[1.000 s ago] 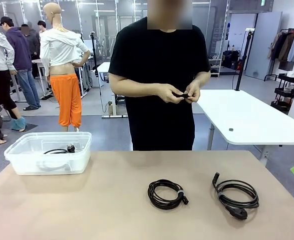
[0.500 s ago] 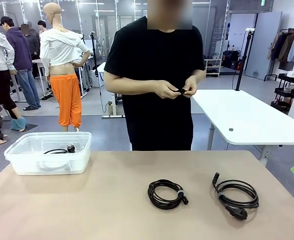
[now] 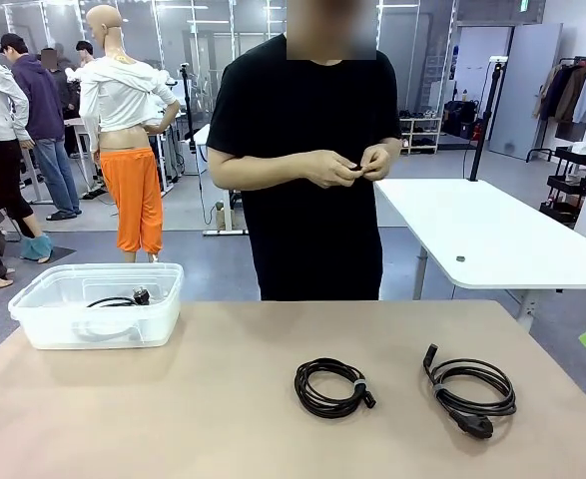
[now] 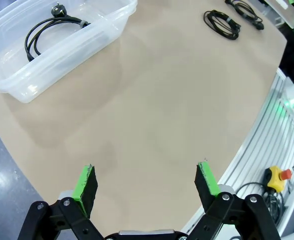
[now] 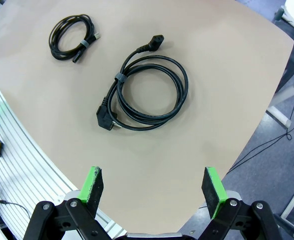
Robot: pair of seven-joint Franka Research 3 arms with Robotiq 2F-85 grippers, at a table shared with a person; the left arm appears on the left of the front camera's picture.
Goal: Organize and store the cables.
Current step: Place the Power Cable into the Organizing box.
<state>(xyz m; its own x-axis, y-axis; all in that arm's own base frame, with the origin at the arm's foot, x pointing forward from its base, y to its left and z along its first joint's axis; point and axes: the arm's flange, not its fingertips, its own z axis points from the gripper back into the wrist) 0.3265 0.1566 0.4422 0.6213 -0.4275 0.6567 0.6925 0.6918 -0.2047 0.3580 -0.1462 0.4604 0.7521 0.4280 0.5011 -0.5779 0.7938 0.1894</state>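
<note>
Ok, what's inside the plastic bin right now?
One coiled black cable with its plug lies on the bottom of the bin. The rest of the floor looks bare in the left wrist view, but one end of the bin runs off the picture's edge.

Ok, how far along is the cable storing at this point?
Done: one coiled cable lies in the clear plastic bin. In hand: nothing for the robot; left gripper and right gripper hang open and empty, while the person's hands work something small. Left: two tied coils on the table, the smaller cable and the power cord.
</note>
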